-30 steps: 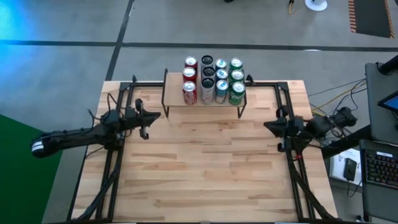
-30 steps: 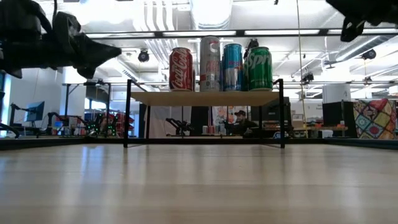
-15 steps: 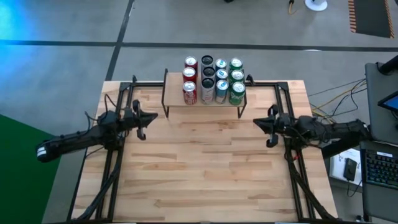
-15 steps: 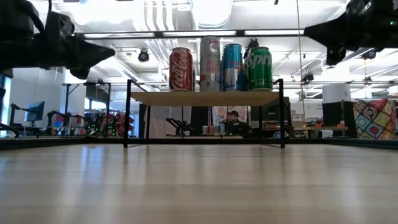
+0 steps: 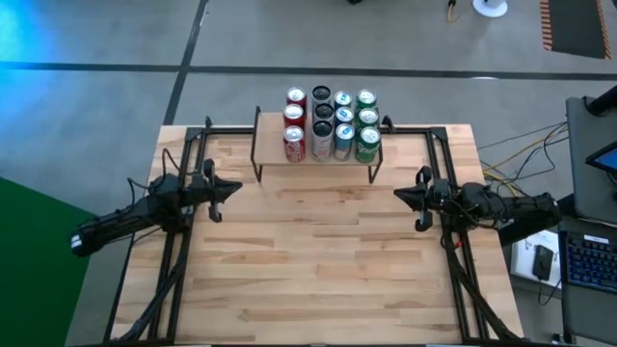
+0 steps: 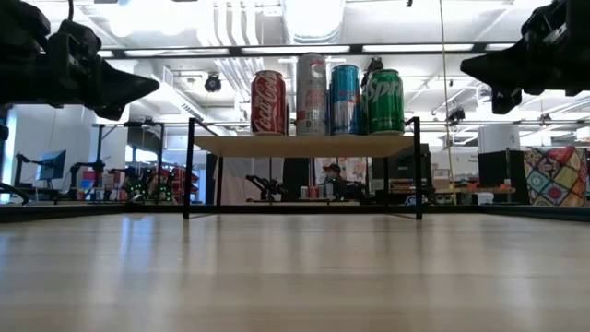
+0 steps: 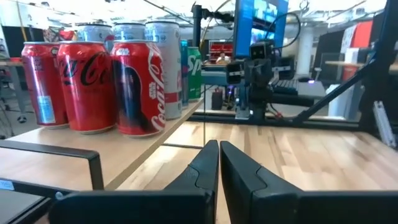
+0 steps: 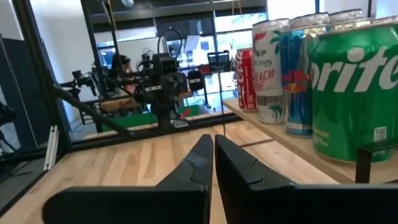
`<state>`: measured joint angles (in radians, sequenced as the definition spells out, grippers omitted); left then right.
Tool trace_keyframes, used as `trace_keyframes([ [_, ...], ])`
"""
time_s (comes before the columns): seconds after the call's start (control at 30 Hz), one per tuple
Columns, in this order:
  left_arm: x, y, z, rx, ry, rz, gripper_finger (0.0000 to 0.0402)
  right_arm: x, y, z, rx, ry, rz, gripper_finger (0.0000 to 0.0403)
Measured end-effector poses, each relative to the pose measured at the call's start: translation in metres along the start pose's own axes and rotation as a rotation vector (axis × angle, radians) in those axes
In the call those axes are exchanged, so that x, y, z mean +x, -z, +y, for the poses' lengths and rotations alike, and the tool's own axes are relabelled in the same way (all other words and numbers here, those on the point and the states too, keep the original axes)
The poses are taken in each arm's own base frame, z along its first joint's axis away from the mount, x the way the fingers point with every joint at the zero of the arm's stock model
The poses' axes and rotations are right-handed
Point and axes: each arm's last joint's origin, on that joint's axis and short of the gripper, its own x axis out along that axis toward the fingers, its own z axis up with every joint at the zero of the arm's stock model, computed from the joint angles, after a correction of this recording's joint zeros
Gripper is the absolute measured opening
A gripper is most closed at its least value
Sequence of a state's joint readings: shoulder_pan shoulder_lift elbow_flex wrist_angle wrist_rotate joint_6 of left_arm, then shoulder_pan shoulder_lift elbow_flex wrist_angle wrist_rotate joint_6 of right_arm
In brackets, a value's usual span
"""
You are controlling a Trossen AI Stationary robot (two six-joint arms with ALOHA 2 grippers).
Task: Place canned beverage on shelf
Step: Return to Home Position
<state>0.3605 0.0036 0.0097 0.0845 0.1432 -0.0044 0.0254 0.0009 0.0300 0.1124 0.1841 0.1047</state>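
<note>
Cans (image 5: 328, 123) stand in tidy rows on the shelf (image 5: 268, 154) at the table's (image 5: 318, 260) far edge. Left gripper (image 5: 231, 187) and right gripper (image 5: 400, 196) hang empty near the table's sides, fingers pressed together. Placing looks finished. What remains is homing the arms, clear of the shelf.

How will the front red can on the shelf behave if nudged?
The front red can stands upright near the front edge of the shelf, so a forward push would probably drop it. Its round wall likely rolls once tipped. Close-packed neighbours may shift too.
</note>
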Motion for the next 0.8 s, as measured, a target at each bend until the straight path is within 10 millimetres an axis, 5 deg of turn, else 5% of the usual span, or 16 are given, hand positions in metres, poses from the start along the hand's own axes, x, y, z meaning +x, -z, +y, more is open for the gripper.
trace_keyframes([
  [0.8, 0.0009, 0.0038, 0.0004, -0.069, -0.03, 0.038, 0.0, 0.0024, 0.0045, 0.0003, -0.045, -0.009, 0.003, 0.0009],
])
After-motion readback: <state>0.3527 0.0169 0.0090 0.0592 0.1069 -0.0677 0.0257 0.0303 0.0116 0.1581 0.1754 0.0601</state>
